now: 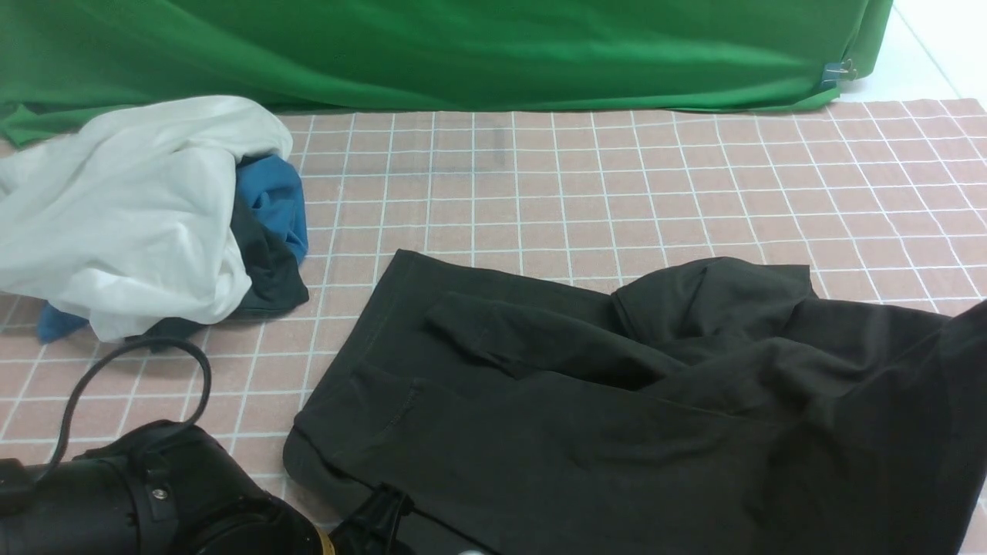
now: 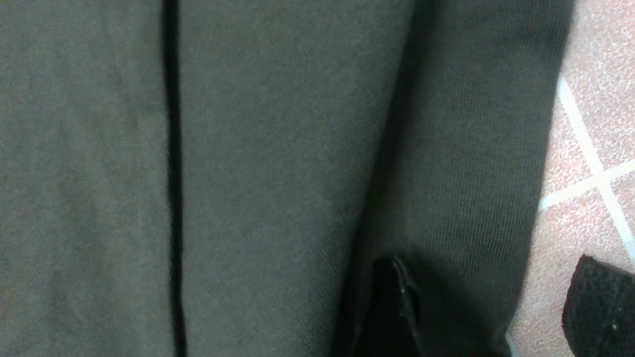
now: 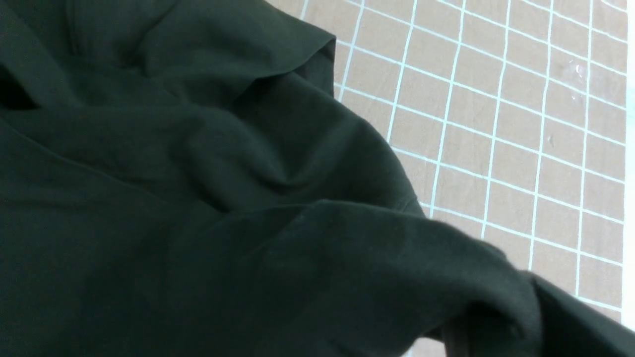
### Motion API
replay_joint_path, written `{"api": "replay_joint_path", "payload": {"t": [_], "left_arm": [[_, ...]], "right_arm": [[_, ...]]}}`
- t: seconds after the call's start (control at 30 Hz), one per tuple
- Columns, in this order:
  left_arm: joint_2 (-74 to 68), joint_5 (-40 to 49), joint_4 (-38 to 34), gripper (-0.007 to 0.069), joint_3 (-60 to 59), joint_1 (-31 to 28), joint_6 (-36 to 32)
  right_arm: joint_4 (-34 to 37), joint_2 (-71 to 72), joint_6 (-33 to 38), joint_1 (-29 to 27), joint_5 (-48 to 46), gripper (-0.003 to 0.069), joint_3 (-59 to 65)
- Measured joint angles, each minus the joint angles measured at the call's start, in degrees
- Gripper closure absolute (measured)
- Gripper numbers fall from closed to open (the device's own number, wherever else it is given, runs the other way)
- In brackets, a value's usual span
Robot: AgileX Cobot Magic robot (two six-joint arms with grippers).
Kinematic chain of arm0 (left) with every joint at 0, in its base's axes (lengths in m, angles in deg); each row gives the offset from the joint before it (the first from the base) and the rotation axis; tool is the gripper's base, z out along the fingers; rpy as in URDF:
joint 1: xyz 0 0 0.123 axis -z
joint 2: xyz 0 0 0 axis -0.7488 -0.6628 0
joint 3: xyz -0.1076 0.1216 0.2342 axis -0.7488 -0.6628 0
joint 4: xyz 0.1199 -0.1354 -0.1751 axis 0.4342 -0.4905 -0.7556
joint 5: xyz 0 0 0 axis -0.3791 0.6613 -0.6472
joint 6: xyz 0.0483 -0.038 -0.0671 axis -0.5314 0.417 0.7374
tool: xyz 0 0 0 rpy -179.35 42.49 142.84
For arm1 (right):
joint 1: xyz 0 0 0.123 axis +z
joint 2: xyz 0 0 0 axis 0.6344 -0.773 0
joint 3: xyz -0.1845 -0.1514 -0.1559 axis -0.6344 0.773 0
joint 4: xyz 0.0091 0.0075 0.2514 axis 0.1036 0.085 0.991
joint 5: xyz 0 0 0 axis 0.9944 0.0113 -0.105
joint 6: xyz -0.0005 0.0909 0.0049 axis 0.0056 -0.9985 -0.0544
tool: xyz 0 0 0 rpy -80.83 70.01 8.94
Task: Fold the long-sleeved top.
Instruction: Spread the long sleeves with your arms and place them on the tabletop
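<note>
**Left pincer is straddling the top's edge**

Left pincer (image 2: 496,317) sits wide open and holds nothing. One finger (image 2: 392,307) is over the top (image 1: 617,416), the other is past its edge above bare worktop (image 2: 605,59). So the edge runs right between the jaws, and the top stretches away toward the right pincer's side. Right pincer is nearly closed and holds the raised cloth. Left looks nearest, it probably just needs to close.
</note>
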Motion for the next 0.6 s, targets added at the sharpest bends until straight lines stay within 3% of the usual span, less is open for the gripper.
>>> {"api": "replay_joint_path", "payload": {"t": [0.33,0.43,0.6], "left_arm": [[-0.24,-4.28,4.96,0.0181,0.0,0.0,2.18],[-0.52,-4.4,6.4,0.0215,0.0,0.0,4.24],[-2.95,-2.57,7.04,0.0336,0.52,0.0,6.06]], "right_arm": [[0.41,0.0,0.0,0.0,0.25,0.0554,0.0],[0.54,0.0,0.0,0.0,0.25,0.0554,0.0],[1.25,0.0,0.75,0.0,0.25,0.0552,0.0]]}}
